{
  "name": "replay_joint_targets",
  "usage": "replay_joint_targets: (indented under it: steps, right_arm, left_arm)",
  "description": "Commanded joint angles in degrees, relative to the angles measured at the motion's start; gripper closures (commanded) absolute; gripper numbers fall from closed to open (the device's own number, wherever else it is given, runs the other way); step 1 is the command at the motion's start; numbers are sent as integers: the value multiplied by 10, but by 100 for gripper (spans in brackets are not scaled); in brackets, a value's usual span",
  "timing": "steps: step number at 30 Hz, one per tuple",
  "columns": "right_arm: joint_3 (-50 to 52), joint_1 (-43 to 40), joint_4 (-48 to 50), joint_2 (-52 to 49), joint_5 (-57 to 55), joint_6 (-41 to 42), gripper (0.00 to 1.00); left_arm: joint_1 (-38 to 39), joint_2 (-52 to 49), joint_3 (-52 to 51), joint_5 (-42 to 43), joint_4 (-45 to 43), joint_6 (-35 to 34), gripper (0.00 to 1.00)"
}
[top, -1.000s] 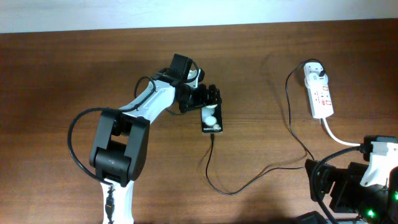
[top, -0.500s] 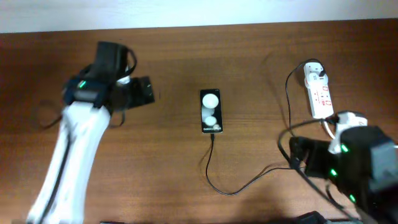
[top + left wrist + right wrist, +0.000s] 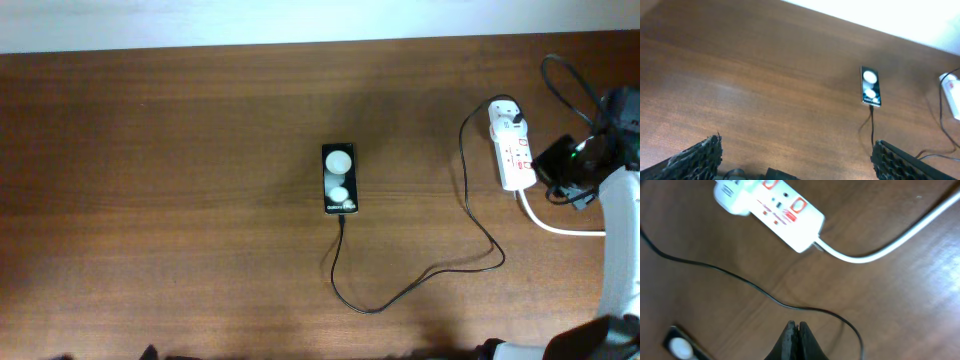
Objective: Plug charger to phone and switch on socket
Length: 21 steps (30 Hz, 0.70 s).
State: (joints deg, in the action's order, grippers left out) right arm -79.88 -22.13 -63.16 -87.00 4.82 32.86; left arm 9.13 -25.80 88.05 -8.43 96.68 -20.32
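Observation:
The black phone point(image 3: 339, 178) lies flat mid-table, two white glare spots on its screen. The thin black charger point(image 3: 375, 309) runs from the phone's near end, loops right and climbs to a white plug point(image 3: 505, 112) seated in the white socket point(image 3: 514, 152) with red switches. My right gripper point(image 3: 548, 163) hovers just right of the socket, shut on nothing. In the right wrist view its shut tips point(image 3: 796, 326) sit below the socket point(image 3: 777, 210) and the charger point(image 3: 740, 279). My left gripper point(image 3: 797, 160) stands wide open and empty, far back from the phone point(image 3: 870, 86).
The socket's thick white cord point(image 3: 560, 226) curves off toward the right edge, and the same cord point(image 3: 890, 245) crosses the right wrist view. The right arm point(image 3: 622, 250) stands along the right edge. Bare brown wood point(image 3: 160, 200) fills the left half.
The left arm has pulled away from the phone and left the overhead view. The right arm has swung up beside the socket, and its gripper has gone from open to shut.

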Motion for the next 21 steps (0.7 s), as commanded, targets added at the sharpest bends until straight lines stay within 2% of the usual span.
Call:
replay_joint_targets:
  steps: [1, 5, 8, 13, 21]
  right_arm:
    - [-94, -9, -4, -86, 36, 10, 96]
    - [-250, -9, -32, -274, 14, 5, 96]
    - [-265, -9, 28, -353, 14, 7, 96]
    - [-265, -9, 71, -394, 7, 20, 96]
    - [-265, -9, 101, -417, 7, 35, 96]
  left_arm:
    - [-4, 66, 1, -6, 0, 7, 1]
    - [-37, 89, 1, -6, 0, 7, 1]
    - [-52, 90, 1, -6, 0, 7, 1]
    - [-52, 97, 1, -6, 0, 7, 1]
    - [-97, 216, 1, -6, 0, 7, 1]
